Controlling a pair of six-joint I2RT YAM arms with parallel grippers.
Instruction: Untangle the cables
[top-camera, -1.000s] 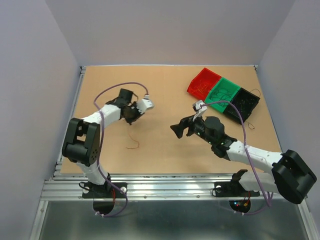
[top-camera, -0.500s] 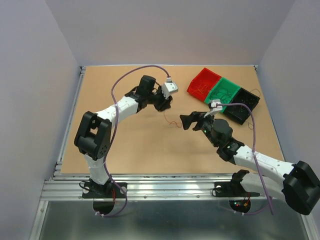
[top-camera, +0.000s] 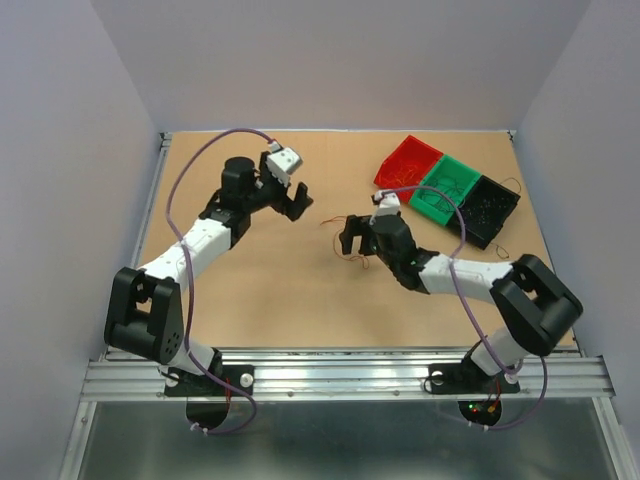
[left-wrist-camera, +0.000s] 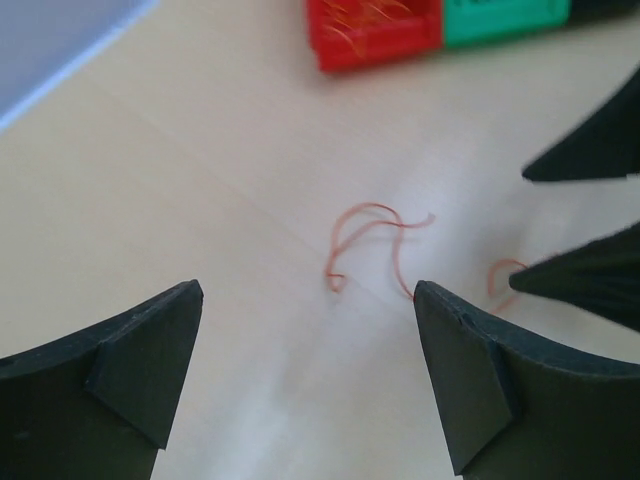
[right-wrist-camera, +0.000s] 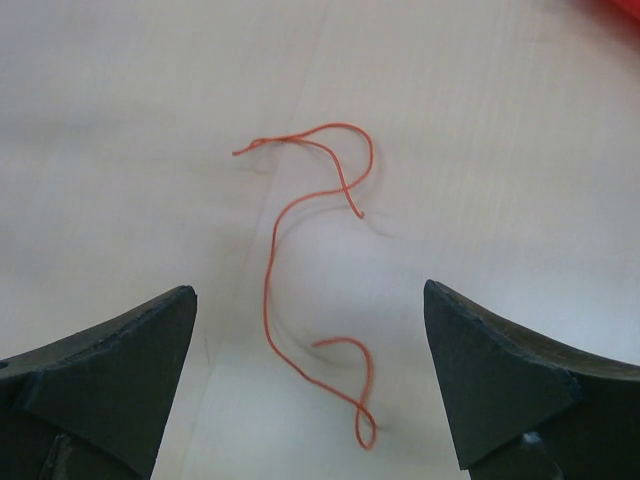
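One thin orange-red cable lies loose on the tan table between my two grippers. In the left wrist view it curls on the board just beyond my left gripper, whose jaws stand wide open and empty. In the right wrist view the same cable winds between the wide-open fingers of my right gripper, touching neither. From above, my left gripper hovers left of the cable and my right gripper sits right beside it. More cables fill the bins.
A red bin, a green bin and a black bin stand in a row at the back right. Thin dark wires trail beside the black bin. My right gripper's fingers show at the right of the left wrist view.
My left gripper opened and dropped the orange-red cable on the table, then drew back to the left. My right arm swung left, over the cable.
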